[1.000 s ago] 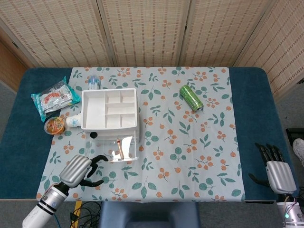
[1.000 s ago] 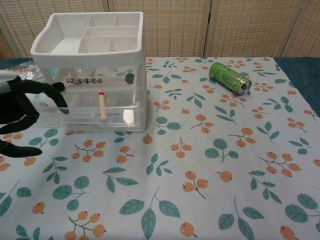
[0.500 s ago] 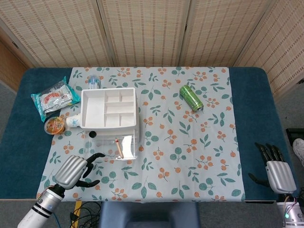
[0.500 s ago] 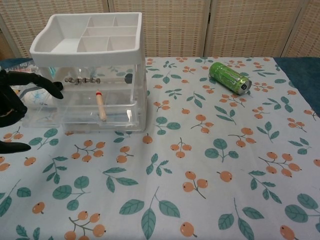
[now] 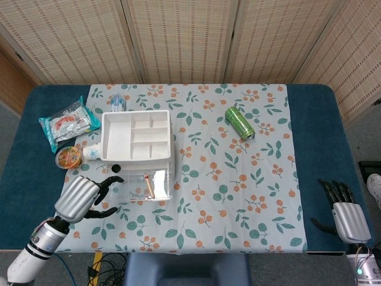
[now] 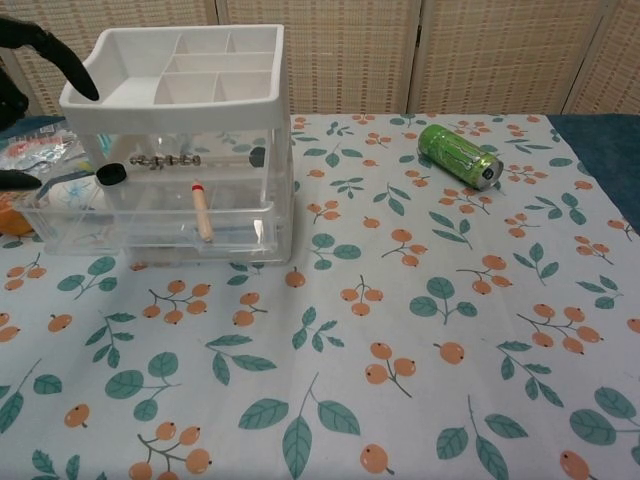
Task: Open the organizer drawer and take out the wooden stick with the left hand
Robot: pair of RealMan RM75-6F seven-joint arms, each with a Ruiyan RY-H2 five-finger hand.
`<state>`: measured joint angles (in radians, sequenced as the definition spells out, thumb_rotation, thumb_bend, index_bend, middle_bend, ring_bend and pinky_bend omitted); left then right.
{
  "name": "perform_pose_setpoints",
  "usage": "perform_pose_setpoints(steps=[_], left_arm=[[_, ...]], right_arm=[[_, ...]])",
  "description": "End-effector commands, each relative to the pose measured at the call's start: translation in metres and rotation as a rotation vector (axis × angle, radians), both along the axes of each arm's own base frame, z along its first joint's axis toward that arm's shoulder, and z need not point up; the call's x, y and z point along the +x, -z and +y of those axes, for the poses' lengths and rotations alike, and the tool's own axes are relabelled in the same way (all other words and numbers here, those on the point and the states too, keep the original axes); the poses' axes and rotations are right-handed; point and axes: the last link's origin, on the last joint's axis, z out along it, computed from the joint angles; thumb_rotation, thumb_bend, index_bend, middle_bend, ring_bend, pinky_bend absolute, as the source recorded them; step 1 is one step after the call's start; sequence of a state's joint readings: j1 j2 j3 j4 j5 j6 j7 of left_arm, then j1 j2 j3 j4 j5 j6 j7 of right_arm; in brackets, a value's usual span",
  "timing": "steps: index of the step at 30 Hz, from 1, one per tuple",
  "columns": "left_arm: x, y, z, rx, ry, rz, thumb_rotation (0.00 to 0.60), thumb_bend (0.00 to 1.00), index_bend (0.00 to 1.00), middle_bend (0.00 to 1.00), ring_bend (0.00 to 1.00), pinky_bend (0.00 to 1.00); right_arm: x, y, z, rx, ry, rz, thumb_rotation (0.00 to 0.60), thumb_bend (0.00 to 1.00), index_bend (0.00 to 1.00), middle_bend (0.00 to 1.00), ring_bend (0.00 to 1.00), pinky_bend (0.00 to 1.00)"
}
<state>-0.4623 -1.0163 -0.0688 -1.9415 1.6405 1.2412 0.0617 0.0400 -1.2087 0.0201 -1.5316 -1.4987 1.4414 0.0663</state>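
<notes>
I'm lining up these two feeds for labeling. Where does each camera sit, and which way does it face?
Head view: high above the near table edge, looking steeply down on the whole tablecloth; shows the left hand near the organizer and the right hand at the right edge.
Chest view: low at the near edge, looking slantwise down across the table toward the screens; only dark fingers of the left hand show.
Both share the organizer, the stick in its drawer and the green can.

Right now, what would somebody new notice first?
Probably the white-topped clear organizer on the left of the flowery cloth, with a wooden stick lying in its open drawer. Next, the left hand beside that drawer, fingers spread, and a green can lying further right.
</notes>
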Motion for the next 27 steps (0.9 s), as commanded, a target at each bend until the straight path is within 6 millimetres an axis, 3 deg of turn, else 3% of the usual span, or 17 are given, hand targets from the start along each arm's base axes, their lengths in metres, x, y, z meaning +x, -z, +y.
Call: perform_pose_setpoints(steps=[1, 15, 27], left_arm=[[0.007, -0.006, 0.017, 0.013, 0.064, 0.02, 0.6, 0.16, 0.32, 0.85, 0.95, 1.0], [0.01, 0.006, 0.078, 0.016, 0.253, 0.187, 0.6, 0.17, 0.41, 0.86, 0.95, 1.0], [0.005, 0.027, 0.082, 0.023, 0.401, 0.298, 0.6, 0.17, 0.41, 0.88, 0.96, 1.0]], right_arm=[[0.0, 0.0, 0.0, 0.002, -0.001, 0.001, 0.6, 0.18, 0.06, 0.14, 0.1, 0.03], [0.003, 0.001, 0.0, 0.01, -0.006, 0.004, 0.6, 0.18, 0.06, 0.14, 0.1, 0.03], [0.001, 0.002, 0.0, 0.013, 0.001, 0.001, 0.6, 0.18, 0.06, 0.14, 0.1, 0.03]])
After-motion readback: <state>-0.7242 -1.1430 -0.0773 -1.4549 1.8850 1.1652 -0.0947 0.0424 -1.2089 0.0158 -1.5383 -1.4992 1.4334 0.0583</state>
